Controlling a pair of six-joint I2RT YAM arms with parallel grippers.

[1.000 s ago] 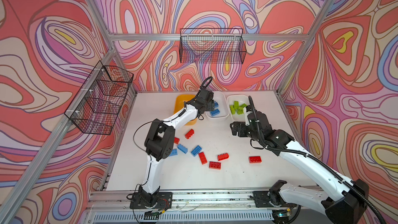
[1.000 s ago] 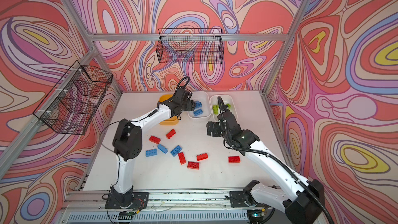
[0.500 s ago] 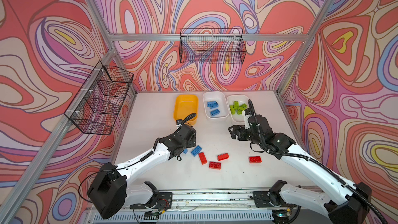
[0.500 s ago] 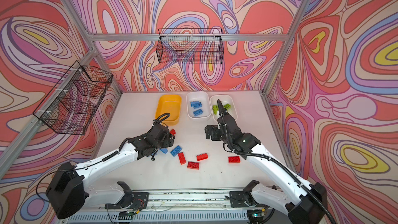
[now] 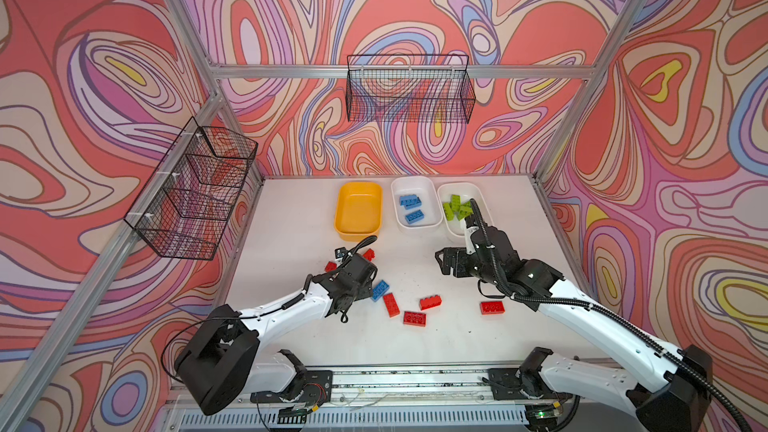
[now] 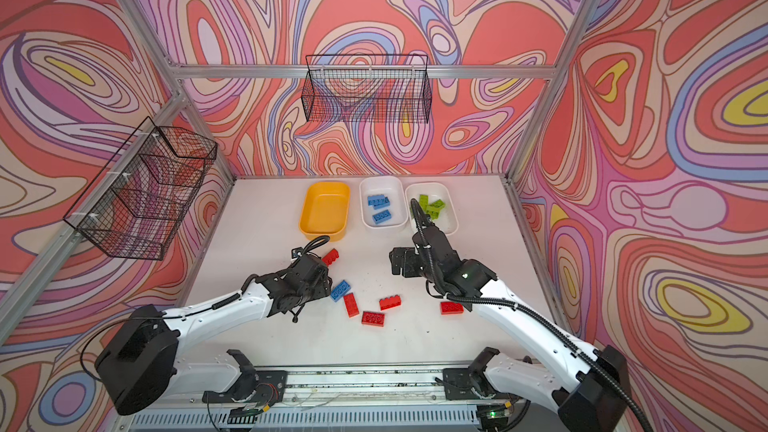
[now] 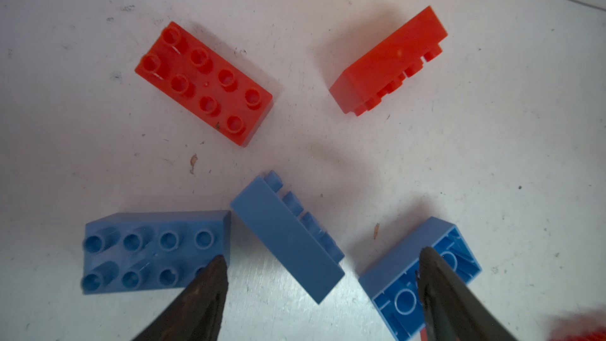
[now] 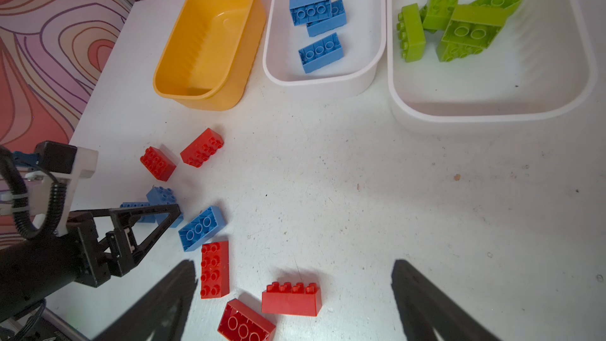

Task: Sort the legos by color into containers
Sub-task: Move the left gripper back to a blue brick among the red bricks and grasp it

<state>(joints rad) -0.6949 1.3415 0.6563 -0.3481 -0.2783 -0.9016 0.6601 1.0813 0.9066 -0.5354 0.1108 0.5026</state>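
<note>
Along the far edge of the white bench (image 5: 291,218) three shallow plastic tubs stand in a row. A yellow-orange tub (image 5: 358,209) is on the left. A middle white tub (image 5: 432,201) holds three blue studded bricks (image 8: 321,52), and a right white tub (image 8: 492,77) holds a heap of lime green bricks (image 8: 469,32). The other legos lie loose on the bench, nearer the arms. The left gripper (image 7: 323,254) is down over a cluster of three blue ones, its jaws apart and straddling a blue brick lying on its side (image 7: 288,244). Whether the fingertips (image 7: 210,277) touch it cannot be told. Just beside it are a studs-up blue brick (image 7: 154,250) and an upturned blue brick (image 7: 393,277) showing its hollow underside. Beyond these sit a studs-up red brick (image 7: 203,83) and a red brick on its side (image 7: 387,60). Three more red bricks (image 5: 414,318) lie between the two arms, and a lone red brick (image 5: 492,307) sits beside the right forearm. The right gripper (image 8: 293,264) hangs above the bench with its jaws spread wide, gripping nothing. A white tag (image 5: 469,234) on the right wrist carries dark print too small to read.
</note>
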